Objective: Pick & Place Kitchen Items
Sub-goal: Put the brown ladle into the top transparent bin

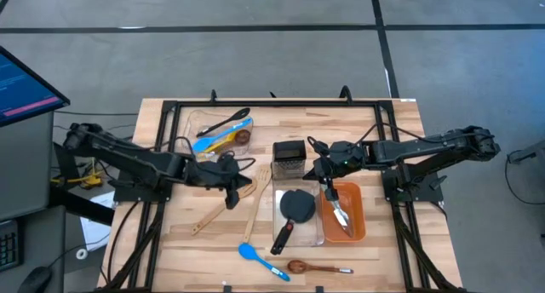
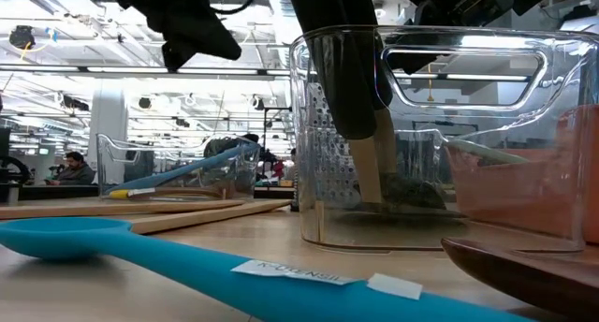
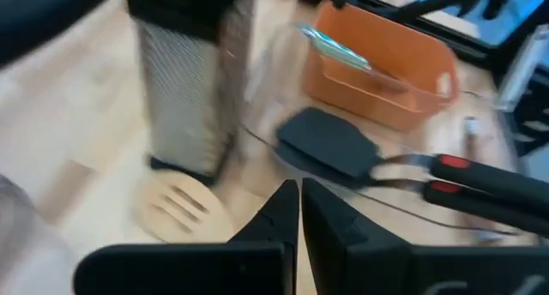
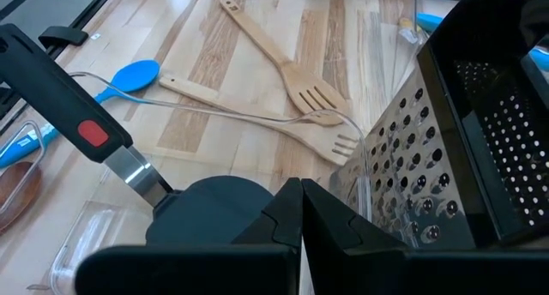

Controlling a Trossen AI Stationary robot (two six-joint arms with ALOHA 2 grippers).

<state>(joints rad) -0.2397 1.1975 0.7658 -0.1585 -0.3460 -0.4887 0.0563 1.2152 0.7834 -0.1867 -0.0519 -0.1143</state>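
Note:
The steel box grater stands upright on the table's middle. Next to it a black turner lies in a clear bin, and metal tongs lie in an orange bin. Two wooden slotted spatulas lie flat on the table. A blue spoon and a brown wooden spoon lie near the front edge. My left gripper hovers shut and empty left of the grater. My right gripper hovers shut and empty just right of it.
A second clear bin at the far left holds blue and yellow spoons and a black spoon. A black frame runs around the table. Bare wood lies at the near left and near right corners.

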